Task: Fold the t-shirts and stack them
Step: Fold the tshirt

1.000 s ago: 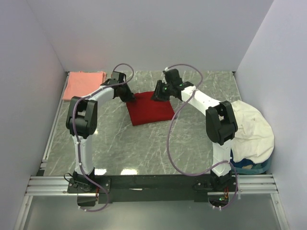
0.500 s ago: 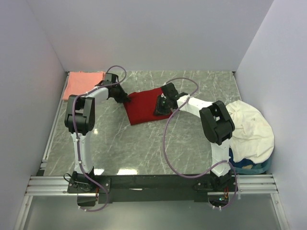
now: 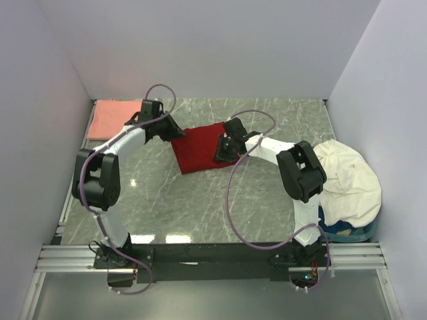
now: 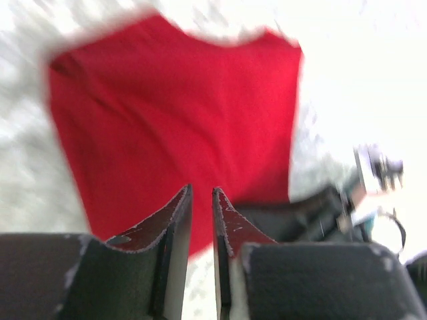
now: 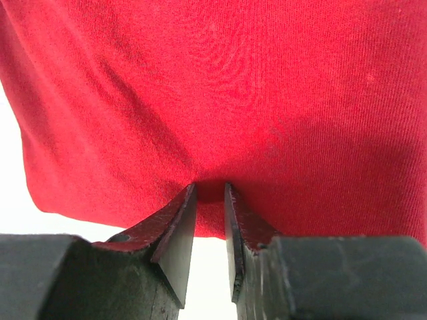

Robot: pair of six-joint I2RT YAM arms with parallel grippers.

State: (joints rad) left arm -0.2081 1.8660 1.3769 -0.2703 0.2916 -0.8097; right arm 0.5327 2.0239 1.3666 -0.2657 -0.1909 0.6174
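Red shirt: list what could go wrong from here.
1. The right pincer is still slightly open and may nip only a small pucker at the edge of the red shirt; it may slip out or peel up one layer.
2. The left pincer is slightly open above the cloth, holding nothing, so a lift would be one-sided and the fold could sag.

Folded deep red t-shirt (image 3: 200, 148) mid-table, folded salmon-pink t-shirt (image 3: 113, 119) far-left corner

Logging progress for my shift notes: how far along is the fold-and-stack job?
Done: the salmon-pink cloth t-shirt lies folded in the far-left corner; the deep red cloth t-shirt is folded square. In hand: nothing yet; the right gripper is closing at the red shirt's edge. Remaining: stacking one on the other.
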